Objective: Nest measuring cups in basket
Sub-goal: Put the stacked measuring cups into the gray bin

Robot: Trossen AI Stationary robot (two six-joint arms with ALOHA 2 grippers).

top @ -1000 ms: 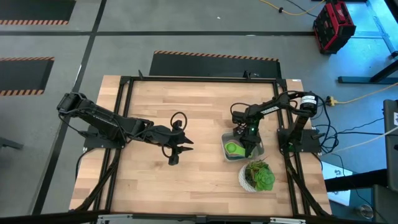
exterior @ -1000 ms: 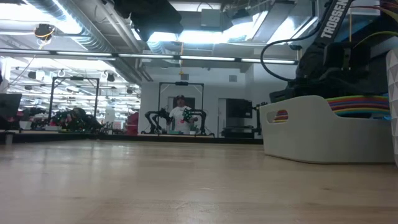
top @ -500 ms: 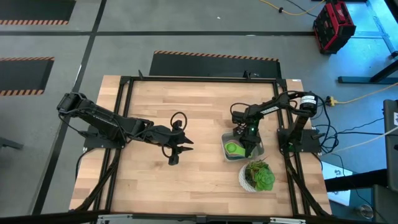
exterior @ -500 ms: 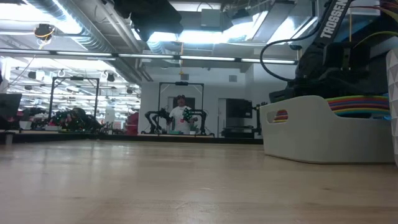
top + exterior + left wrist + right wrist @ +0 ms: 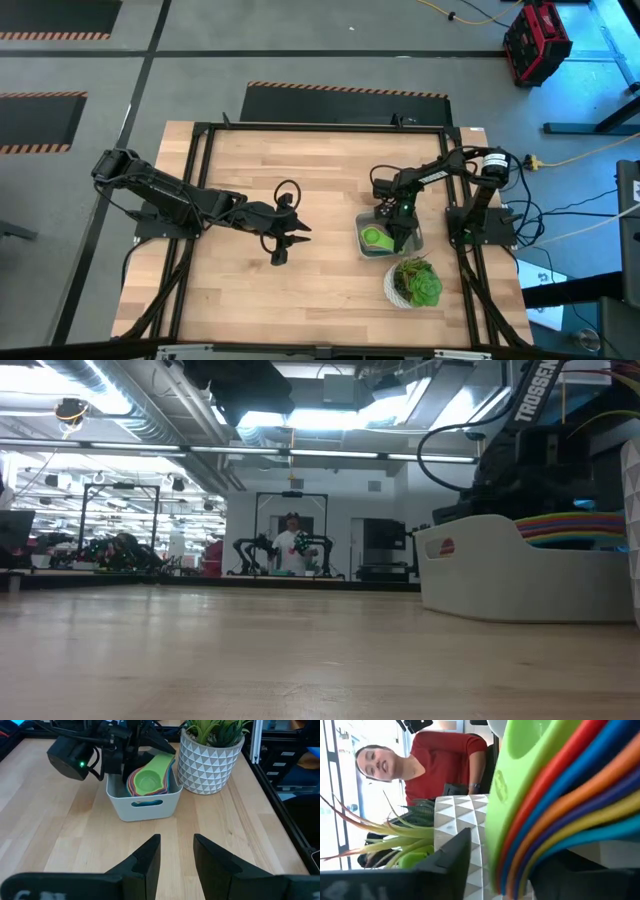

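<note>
The measuring cups (image 5: 147,781) sit nested in one stack, the green one (image 5: 376,238) on top, inside the light-gray basket (image 5: 142,805) at the table's right. My right gripper (image 5: 400,235) reaches into the basket at the handle side. In its wrist view the stacked handles (image 5: 555,805) stand between its two fingers, and one finger (image 5: 451,862) is clear of the green handle. My left gripper (image 5: 177,860) hangs open above the bare table's middle, pointing toward the basket. My right gripper has the stack of handles between its fingers, coming at it nearly level. A gap shows between one finger and the green handle (image 5: 495,795). Whether the other finger (image 5: 570,880) touches the lowest handle, I cannot tell. The cups rest in the basket.
A white patterned pot with a green plant (image 5: 413,283) stands close beside the basket, on its near side. A person in a red top (image 5: 440,765) sits beyond the table. Free wood lies between my left gripper and the basket (image 5: 500,580).
In the low view the stack of coloured handles above the basket's rim has tipped from level to slanting, and the basket has shifted slightly. Both arms have kept their places.
</note>
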